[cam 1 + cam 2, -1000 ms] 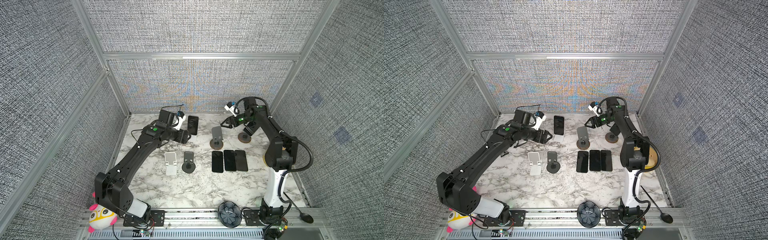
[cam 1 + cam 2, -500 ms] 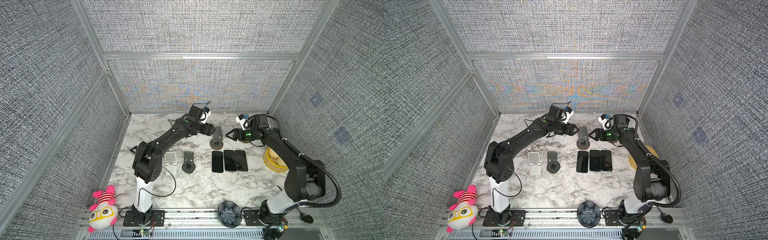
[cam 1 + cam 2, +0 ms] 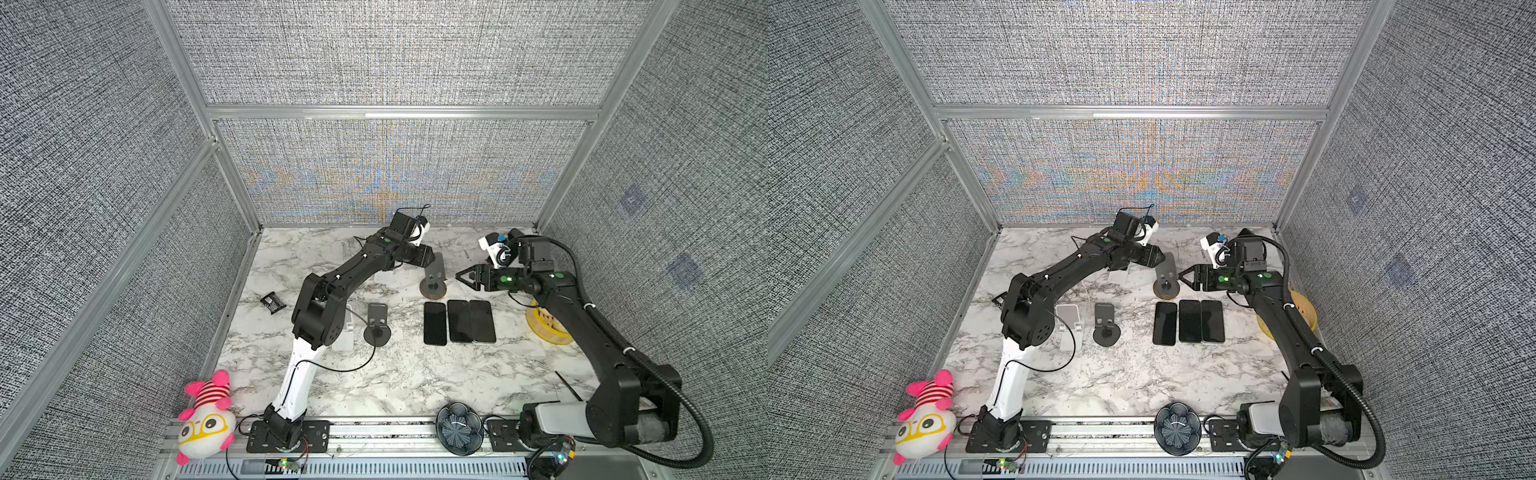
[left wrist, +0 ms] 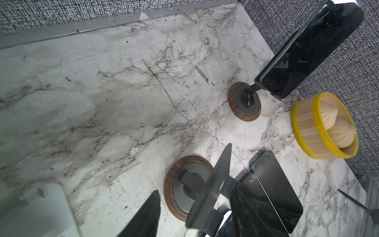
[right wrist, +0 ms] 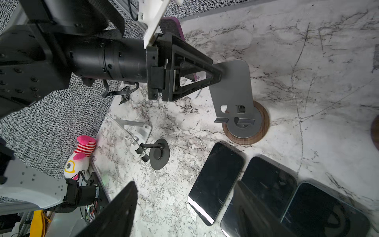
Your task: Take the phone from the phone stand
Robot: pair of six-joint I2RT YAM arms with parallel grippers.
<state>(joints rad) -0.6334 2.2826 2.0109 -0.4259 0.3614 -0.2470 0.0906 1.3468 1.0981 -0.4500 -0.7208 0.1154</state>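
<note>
A dark phone (image 4: 311, 47) leans on a phone stand with a round wooden base (image 4: 245, 102) by the right wall. In both top views my right arm hides it. An empty grey stand (image 3: 433, 272) (image 5: 233, 88) stands mid-table. My left gripper (image 3: 430, 257) (image 4: 194, 192) is open, its fingers on either side of that stand's plate, with a gap on one side. My right gripper (image 3: 459, 276) (image 5: 185, 184) hangs open and empty just right of the grey stand. A purple-backed phone (image 5: 171, 25) shows behind the left gripper, mostly hidden.
Three phones (image 3: 459, 321) lie flat in a row in front of the grey stand. A yellow steamer basket (image 3: 544, 328) with dumplings sits at the right. A black stand (image 3: 377, 328) and a white stand (image 3: 1068, 322) stand left of the phones. A plush toy (image 3: 205, 419) lies front left.
My left gripper has moved right from a phone at the back left to the grey stand, and its jaws have narrowed. My right gripper has drawn back to the stand's right.
</note>
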